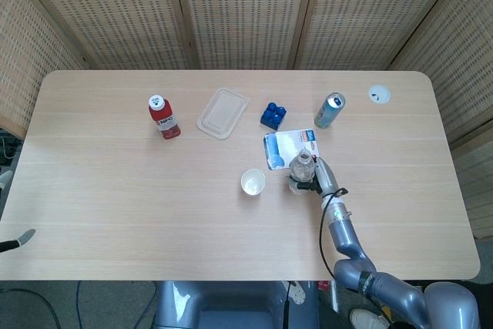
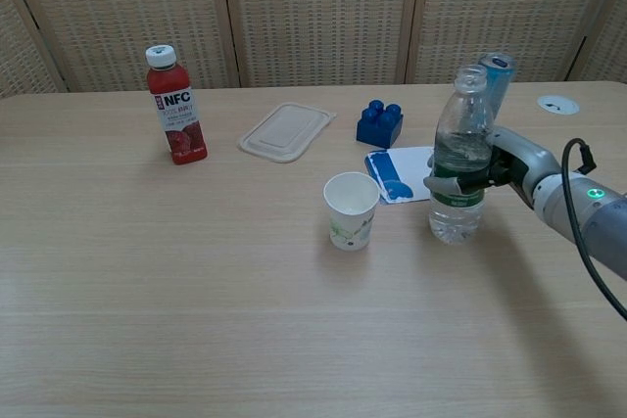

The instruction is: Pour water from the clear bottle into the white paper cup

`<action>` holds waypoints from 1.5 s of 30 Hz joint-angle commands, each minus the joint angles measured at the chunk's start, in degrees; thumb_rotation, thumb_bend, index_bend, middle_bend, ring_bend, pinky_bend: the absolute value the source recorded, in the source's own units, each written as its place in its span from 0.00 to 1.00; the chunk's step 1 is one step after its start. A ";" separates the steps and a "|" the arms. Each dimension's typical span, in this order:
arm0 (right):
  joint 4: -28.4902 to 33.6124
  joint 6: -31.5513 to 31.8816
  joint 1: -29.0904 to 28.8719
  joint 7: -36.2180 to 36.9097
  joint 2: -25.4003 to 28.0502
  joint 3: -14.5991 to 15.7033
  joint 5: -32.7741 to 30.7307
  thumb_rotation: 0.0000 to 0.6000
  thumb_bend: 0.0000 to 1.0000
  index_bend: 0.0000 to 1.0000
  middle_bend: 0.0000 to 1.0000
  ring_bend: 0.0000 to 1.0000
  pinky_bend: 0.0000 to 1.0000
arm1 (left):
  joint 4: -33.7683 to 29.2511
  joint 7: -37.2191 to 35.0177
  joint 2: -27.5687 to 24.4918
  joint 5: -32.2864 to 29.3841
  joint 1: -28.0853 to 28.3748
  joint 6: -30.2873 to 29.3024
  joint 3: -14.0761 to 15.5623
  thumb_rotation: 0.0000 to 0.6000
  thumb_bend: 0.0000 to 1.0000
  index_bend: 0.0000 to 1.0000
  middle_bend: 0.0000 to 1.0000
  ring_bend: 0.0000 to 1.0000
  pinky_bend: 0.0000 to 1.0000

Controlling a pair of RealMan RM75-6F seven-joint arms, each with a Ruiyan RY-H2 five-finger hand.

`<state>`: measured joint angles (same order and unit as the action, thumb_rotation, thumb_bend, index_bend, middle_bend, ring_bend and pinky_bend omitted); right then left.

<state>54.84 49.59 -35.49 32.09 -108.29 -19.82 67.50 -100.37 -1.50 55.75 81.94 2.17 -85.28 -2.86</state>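
Observation:
The clear bottle (image 2: 458, 165) stands upright and uncapped, part full of water, with its base on or just above the table right of the white paper cup (image 2: 351, 209). My right hand (image 2: 500, 165) grips it around the middle from the right. From above, the bottle (image 1: 302, 164) and right hand (image 1: 318, 176) sit just right of the cup (image 1: 253, 182). The cup is upright; I cannot tell what is inside it. My left hand just shows at the left edge of the head view.
A red NFC juice bottle (image 2: 175, 118) stands at the left. A flat beige lid (image 2: 287, 130), a blue toy brick (image 2: 380, 123), a blue-and-white packet (image 2: 402, 172) and a blue can (image 2: 494, 82) lie behind the cup and bottle. A white disc (image 2: 556, 104) is far right.

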 commanded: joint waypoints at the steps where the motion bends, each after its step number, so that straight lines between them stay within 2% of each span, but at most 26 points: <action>1: 0.18 0.08 -0.02 0.74 0.03 0.09 0.40 1.00 0.40 0.58 0.56 0.39 0.35 | -0.02 0.27 0.07 0.12 0.04 0.03 0.06 1.00 0.07 0.00 0.00 0.00 0.00; 2: 0.25 -0.05 -0.04 1.04 0.18 0.29 0.72 1.00 0.35 0.58 0.53 0.36 0.33 | -0.06 0.34 0.08 0.14 0.04 0.07 0.10 1.00 0.07 0.00 0.00 0.00 0.00; 4: 0.40 -0.34 -0.06 1.79 0.51 0.64 1.32 1.00 0.20 0.51 0.41 0.28 0.27 | -0.07 0.44 0.12 0.16 0.02 0.06 0.14 1.00 0.07 0.00 0.00 0.00 0.00; 7: 0.76 -1.79 -0.13 3.37 1.52 1.51 2.26 1.00 0.07 0.39 0.29 0.20 0.23 | -0.10 0.66 0.18 0.18 0.00 0.01 0.17 1.00 0.08 0.00 0.00 0.00 0.00; 13: 0.68 -2.40 -0.14 4.84 2.29 2.35 3.37 1.00 0.00 0.32 0.21 0.15 0.20 | -0.06 0.65 0.22 0.36 -0.03 -0.10 0.20 1.00 0.08 0.00 0.00 0.00 0.00; 17: 0.76 -2.26 -0.16 5.27 2.59 2.64 3.89 1.00 0.00 0.26 0.15 0.10 0.16 | -0.16 0.62 0.16 0.47 -0.06 -0.22 0.20 1.00 0.08 0.00 0.00 0.00 0.00; 21: 0.95 -1.58 -0.12 5.23 3.01 3.06 4.67 1.00 0.00 0.09 0.01 0.00 0.02 | -0.12 0.47 0.11 0.59 -0.12 -0.34 0.23 1.00 0.08 0.00 0.00 0.00 0.00; 24: 1.82 0.10 0.19 5.30 4.14 3.56 6.21 1.00 0.00 0.01 0.00 0.00 0.00 | -0.14 0.27 0.01 0.66 -0.17 -0.47 0.21 1.00 0.08 0.00 0.00 0.00 0.00; 32: 5.48 2.28 1.16 2.97 8.07 5.10 8.30 1.00 0.00 0.00 0.00 0.00 0.00 | -0.15 0.04 -0.13 1.21 -0.30 -0.67 0.44 1.00 0.08 0.00 0.00 0.00 0.00; 36: 10.15 2.50 2.30 -1.66 13.23 7.38 9.66 1.00 0.00 0.00 0.00 0.00 0.00 | -0.33 -0.15 -0.31 1.80 -0.54 -1.18 0.62 1.00 0.08 0.00 0.00 0.00 0.00; 38: 14.01 4.74 4.50 -7.24 19.19 10.28 11.98 1.00 0.00 0.00 0.00 0.00 0.00 | -0.49 -0.56 -0.64 2.45 -0.91 -1.78 0.89 1.00 0.08 0.00 0.00 0.00 0.00; 40: 17.83 6.66 6.32 -11.40 23.52 11.63 12.47 1.00 0.00 0.00 0.00 0.00 0.00 | -0.40 -0.91 -0.79 2.75 -1.14 -2.17 1.00 1.00 0.08 0.00 0.00 0.00 0.00; 45: 22.38 12.20 10.11 -21.26 30.63 14.05 13.75 1.00 0.00 0.00 0.00 0.00 0.00 | 0.09 -0.48 -0.41 3.69 -1.50 -3.21 1.15 1.00 0.08 0.00 0.00 0.00 0.00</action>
<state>73.32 57.61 -28.54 16.60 -82.68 -8.25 79.63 -100.38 -2.11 55.23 85.49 0.75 -88.35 -1.76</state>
